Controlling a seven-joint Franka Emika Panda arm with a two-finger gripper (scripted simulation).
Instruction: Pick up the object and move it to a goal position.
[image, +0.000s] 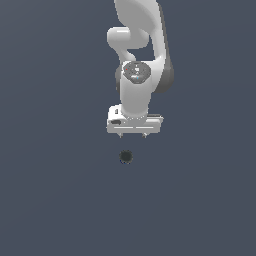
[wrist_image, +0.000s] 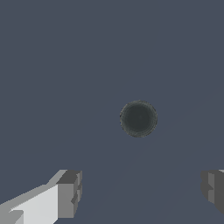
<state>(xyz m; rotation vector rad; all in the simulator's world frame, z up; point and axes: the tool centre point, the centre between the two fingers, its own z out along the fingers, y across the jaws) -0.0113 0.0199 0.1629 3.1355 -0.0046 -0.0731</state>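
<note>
Fingers (wrist_image: 70, 192) spread wide, nothing between them, poised above the desk (image: 50, 200). Ball (image: 126, 156) resting on the desk, apart from the gripper (image: 133, 135). Risk: descending off-centre, nudging the ball, rolling it away.

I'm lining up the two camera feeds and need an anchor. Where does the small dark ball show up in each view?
Exterior view: the dark ball lies on the grey floor just below the white gripper, near the picture's centre.
Wrist view: the ball sits slightly off centre, beyond the two grey fingertips, not between them.
Shared landmark: the gripper, open, with the ball apart from it in both views.
</note>
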